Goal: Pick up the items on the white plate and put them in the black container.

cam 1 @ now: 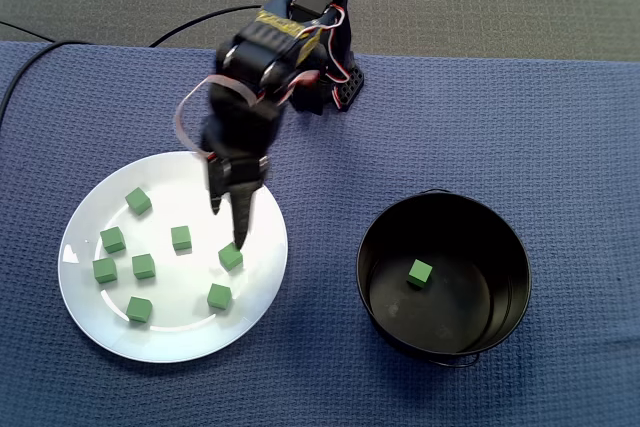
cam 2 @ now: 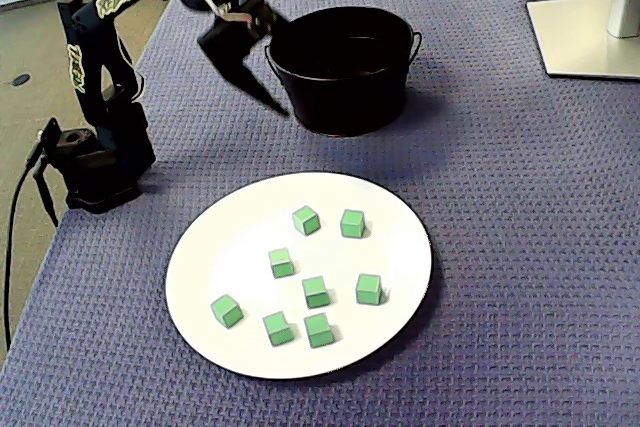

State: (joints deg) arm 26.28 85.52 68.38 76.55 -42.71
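Lying in the black container, one green cube shows from above only.

The arm is bent forward over its base; the wrist is tilted downward; the gripper is pointed down, and only in the view from above its jaws are seen parted; nothing is gripped.
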